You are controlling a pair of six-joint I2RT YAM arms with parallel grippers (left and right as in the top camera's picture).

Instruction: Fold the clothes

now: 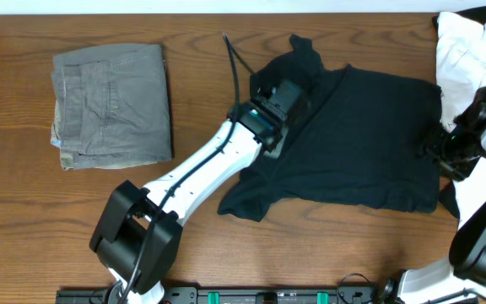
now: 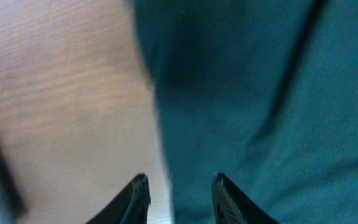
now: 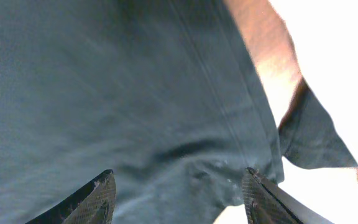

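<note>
The plain black short-sleeved T-shirt of thin soft fabric (image 1: 361, 139) lay rumpled over the middle and right of the brown wood-grain table (image 1: 24, 211), its body roughly flat, with a bunched part at its far left corner and a loose flap at its near left. The left gripper (image 2: 180, 193) hovered over that far left part with its jaws moderately apart, straddling the line where cloth met bare wood and pinching nothing. The right gripper (image 3: 179, 183) stood at the shirt's right edge, its jaws wide apart over the seamed hem and likewise empty. The step in hand looked like taking hold of two opposite edges so the shirt could be drawn flat or folded over. To do it well, each gripper probably needed to come down until the lower finger met the table just outside the edge, then slide inward so the fabric rode between the fingers before closing. The left grasp wanted care, since the bunched cloth there could give several layers. The right one should have closed on the hem alone, clear of the crumpled white garment (image 1: 467, 55) just beside it. Both arms would best lift together and keep the cloth lightly taut. The folded grey-green trousers (image 1: 112, 105) lay well apart to the left and posed no obstacle.
</note>
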